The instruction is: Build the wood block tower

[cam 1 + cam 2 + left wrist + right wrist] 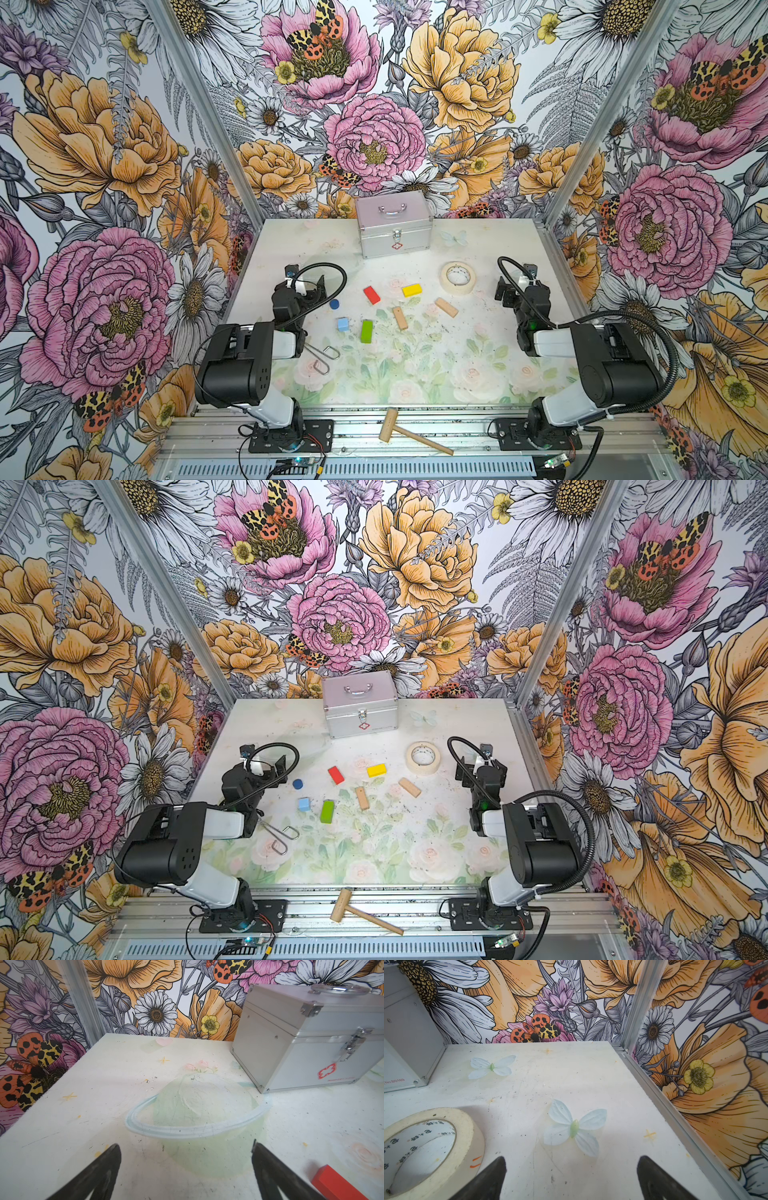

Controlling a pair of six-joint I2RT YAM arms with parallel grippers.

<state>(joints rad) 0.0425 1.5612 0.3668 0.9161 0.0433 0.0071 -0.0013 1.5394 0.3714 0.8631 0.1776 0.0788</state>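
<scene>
The wood blocks lie scattered singly on the table in both top views: red bar [371, 294], yellow bar [411, 289], two tan bars [400, 318] [446, 307], green bar [366, 331], light blue cube [342, 323] and dark blue cylinder [334, 304]. No tower is in view. My left gripper [305, 282] hovers left of the cylinder, open and empty; its wrist view shows the silver case and the red bar's end [340, 1184] beside the spread fingers [270, 1167]. My right gripper [518, 282] stands open and empty right of the tape roll, over bare table [571, 1158].
A silver metal case [395, 228] stands at the back centre. A masking tape roll [458, 277] lies right of the yellow bar. A bent wire clip [322, 357] rests by the left arm. A wooden mallet [409, 432] lies on the front rail.
</scene>
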